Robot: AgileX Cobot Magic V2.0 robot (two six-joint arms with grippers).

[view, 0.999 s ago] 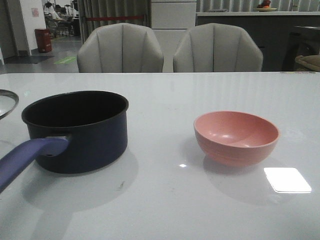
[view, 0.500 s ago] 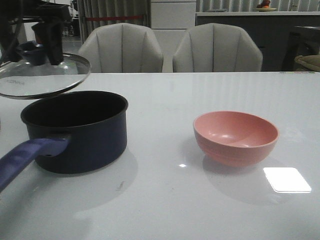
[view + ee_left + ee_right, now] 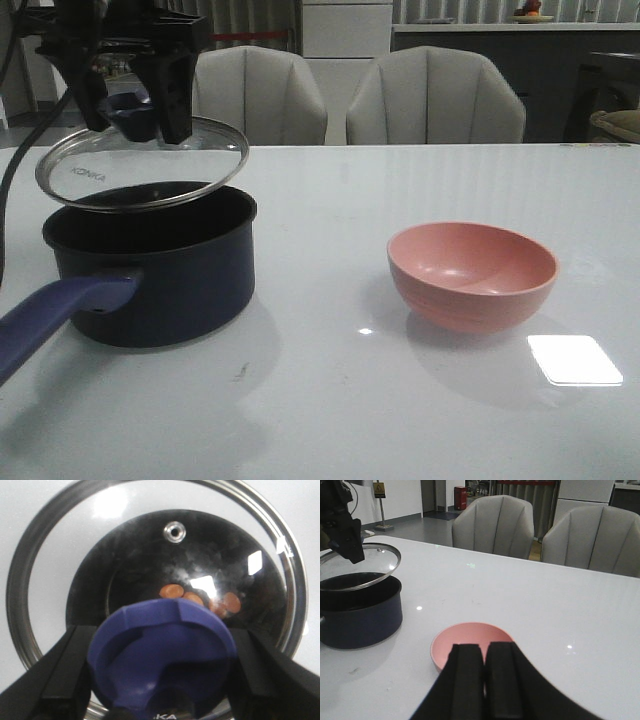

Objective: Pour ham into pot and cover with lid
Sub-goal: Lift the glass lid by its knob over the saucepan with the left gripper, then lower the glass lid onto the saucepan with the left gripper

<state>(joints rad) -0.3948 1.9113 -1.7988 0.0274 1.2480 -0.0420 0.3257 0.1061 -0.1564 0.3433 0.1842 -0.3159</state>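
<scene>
Lid [image 3: 141,165] hanging tilted over the pot [image 3: 150,262], left gripper [image 3: 133,112] clamping its blue knob.
Ham [image 3: 200,599] is showing only partly through the glass; right gripper [image 3: 485,680] is sitting closed, empty.

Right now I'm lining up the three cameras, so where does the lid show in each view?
Front view: the lid hangs tilted over the pot, at left.
Left wrist view: it fills the frame, ham visible through the glass.
Right wrist view: far left, above the pot.
Shared landmark: the pot.
</scene>
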